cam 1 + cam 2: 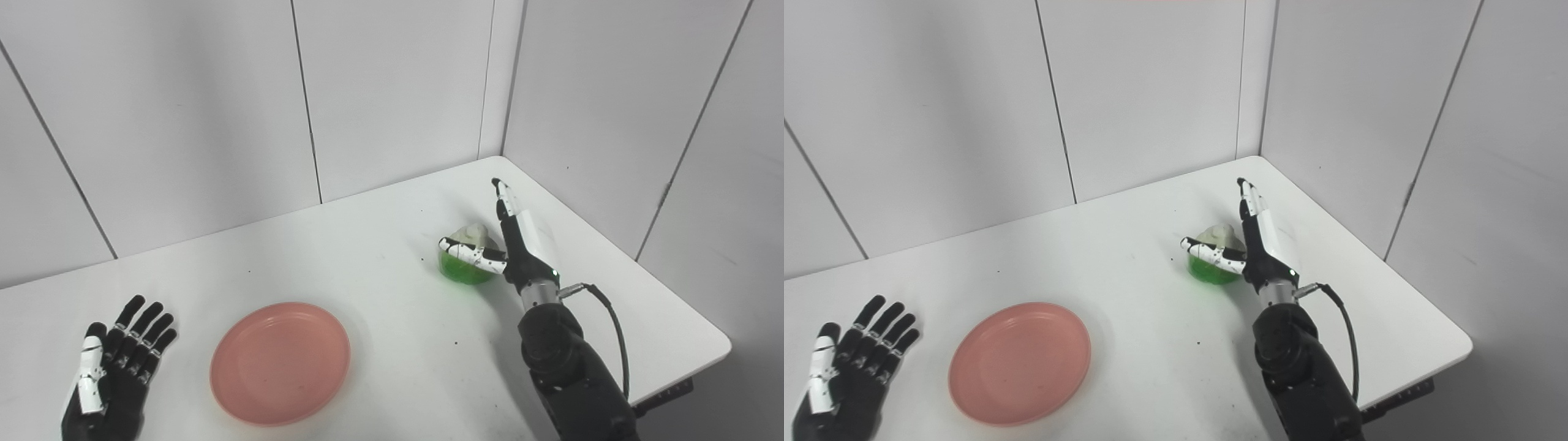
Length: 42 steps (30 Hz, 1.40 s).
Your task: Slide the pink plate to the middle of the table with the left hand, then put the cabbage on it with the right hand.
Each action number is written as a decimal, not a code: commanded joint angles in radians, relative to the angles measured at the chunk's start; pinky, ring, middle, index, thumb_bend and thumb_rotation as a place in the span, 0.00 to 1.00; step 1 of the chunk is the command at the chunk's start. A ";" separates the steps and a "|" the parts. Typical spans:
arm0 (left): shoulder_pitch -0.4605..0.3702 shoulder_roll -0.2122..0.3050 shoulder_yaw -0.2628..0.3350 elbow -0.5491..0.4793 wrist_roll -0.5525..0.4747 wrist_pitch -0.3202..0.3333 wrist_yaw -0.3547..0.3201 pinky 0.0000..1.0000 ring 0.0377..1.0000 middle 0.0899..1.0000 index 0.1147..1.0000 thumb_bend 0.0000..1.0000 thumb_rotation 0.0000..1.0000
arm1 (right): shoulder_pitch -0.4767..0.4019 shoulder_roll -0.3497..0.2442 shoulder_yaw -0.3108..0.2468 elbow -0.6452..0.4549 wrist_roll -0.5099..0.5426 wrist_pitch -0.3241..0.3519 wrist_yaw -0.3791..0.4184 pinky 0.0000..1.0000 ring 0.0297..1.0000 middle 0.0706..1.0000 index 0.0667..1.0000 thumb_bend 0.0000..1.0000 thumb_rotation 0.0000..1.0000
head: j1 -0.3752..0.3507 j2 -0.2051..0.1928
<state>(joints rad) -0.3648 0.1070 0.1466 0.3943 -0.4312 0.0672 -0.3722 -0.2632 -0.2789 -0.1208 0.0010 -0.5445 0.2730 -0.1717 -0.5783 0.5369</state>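
Observation:
The pink plate [280, 361] lies flat and empty near the table's front, left of centre. The cabbage [467, 264], green with a pale top, sits on the table at the right. My right hand [517, 245] is open right beside it, fingers straight and pointing away along its right side, thumb stretched across its near side; I cannot tell if they touch. My left hand [113, 373] is open, palm up, fingers spread, at the front left, a short way left of the plate and apart from it.
The white table [367, 269] has its right edge and rounded far-right corner close behind the right hand. Grey wall panels [392, 92] stand along the back and right. A black cable [612, 331] loops off the right wrist.

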 commanded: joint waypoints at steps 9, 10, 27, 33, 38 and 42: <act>0.019 0.018 -0.012 0.025 0.015 0.033 0.010 0.90 0.86 0.85 0.85 0.40 1.00 | -0.059 -0.027 0.025 0.086 0.022 -0.063 -0.046 0.80 0.94 1.00 1.00 1.00 0.64 | -0.003 0.007; 0.020 0.018 -0.013 0.026 0.016 0.031 0.010 0.90 0.86 0.85 0.84 0.40 1.00 | -0.062 -0.028 0.027 0.099 0.026 -0.067 -0.049 0.80 0.94 1.00 1.00 1.00 0.63 | -0.003 0.007; 0.027 0.018 -0.018 0.011 0.010 0.039 0.005 0.90 0.86 0.86 0.85 0.40 1.00 | -0.095 -0.046 0.033 0.206 0.050 -0.086 -0.084 0.79 0.94 1.00 1.00 1.00 0.57 | -0.004 0.018; 0.028 0.019 -0.019 0.013 0.014 0.035 0.007 0.90 0.86 0.85 0.85 0.40 1.00 | -0.111 -0.044 0.022 0.228 0.079 -0.101 -0.113 0.79 0.94 1.00 1.00 1.00 0.57 | -0.005 0.026; 0.028 0.020 -0.020 0.015 0.013 0.031 0.003 0.90 0.87 0.85 0.85 0.39 1.00 | -0.116 -0.035 0.013 0.229 0.105 -0.102 -0.122 0.79 0.92 0.99 1.00 1.00 0.57 | -0.005 0.026; 0.029 0.018 -0.021 0.014 0.014 0.032 0.006 0.90 0.87 0.85 0.85 0.40 1.00 | -0.122 -0.024 0.002 0.237 0.133 -0.110 -0.141 0.78 0.89 0.95 1.00 1.00 0.57 | -0.006 0.027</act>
<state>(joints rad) -0.3592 0.1179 0.1321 0.3891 -0.4309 0.0667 -0.3746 -0.3367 -0.2955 -0.1076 0.2560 -0.4226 0.2243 -0.2838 -0.5844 0.5630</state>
